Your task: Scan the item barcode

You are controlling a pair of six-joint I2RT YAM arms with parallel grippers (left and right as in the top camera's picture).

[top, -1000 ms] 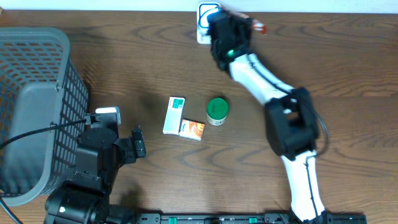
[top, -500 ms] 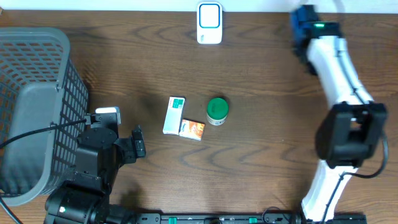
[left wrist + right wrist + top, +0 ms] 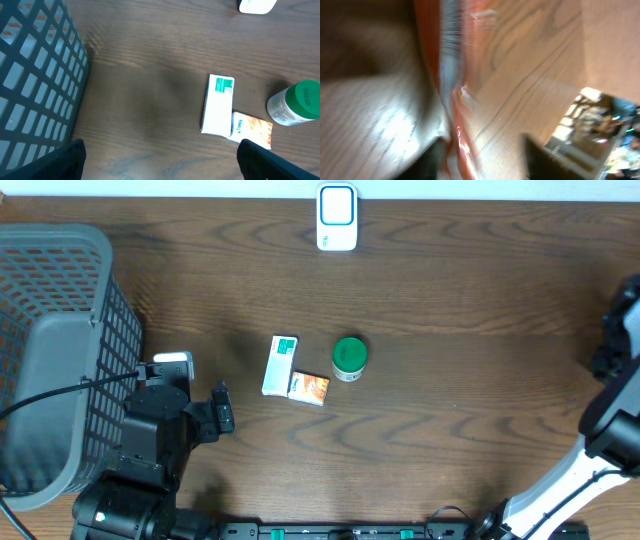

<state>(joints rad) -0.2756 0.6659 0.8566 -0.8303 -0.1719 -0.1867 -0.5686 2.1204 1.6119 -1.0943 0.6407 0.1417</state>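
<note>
Item: seen only in the right wrist view, a red-orange streak running from top centre to the lower left of the frame, beside the dark shapes of the right gripper. The view is too blurred to tell whether the jaws pinch it or stand apart. It looks glossy and thin-edged with a pale band along it, and no barcode is legible. Right arm: far right edge of the overhead view, well apart from the scanner, which lies at top centre, probably to let go of the item at the right. Left gripper: lower left of the overhead view, fingers spread wide, holding nothing, likely parked facing the waiting stock. Box, packet, bottle: mid-table, box and packet touching. Basket: left edge, presumably for scanned goods.
</note>
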